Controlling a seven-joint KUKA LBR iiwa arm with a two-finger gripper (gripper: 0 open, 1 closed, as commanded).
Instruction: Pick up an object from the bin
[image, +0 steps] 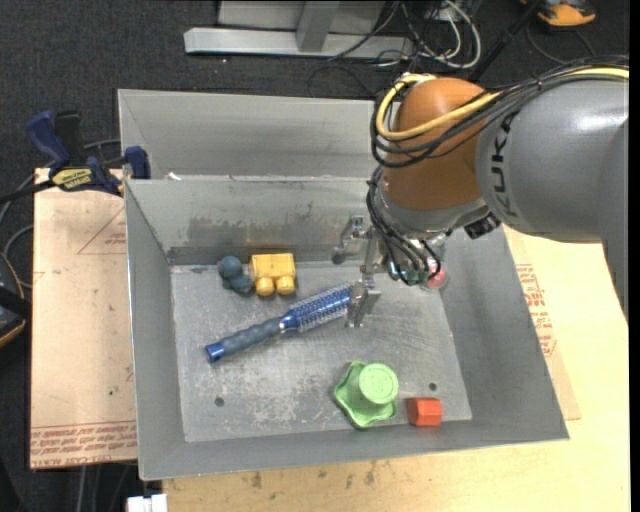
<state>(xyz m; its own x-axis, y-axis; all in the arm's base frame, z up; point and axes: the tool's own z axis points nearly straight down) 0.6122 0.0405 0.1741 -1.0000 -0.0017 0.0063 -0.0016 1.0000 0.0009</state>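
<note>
Orange wrist cover (440, 140) | hand (363, 302) beside blue brush (280, 325) bristle end

light: bright, even, from above | shadows: soft, short, close under blue brush (285, 325) and green cap (367, 393) | glare: mild sheen on bin (250, 385) floor, highlight on orange wrist cover (440, 120)

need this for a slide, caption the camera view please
Robot claw at the bristle end of a blue brush in a grey bin, green lid and red cube nearby
</note>
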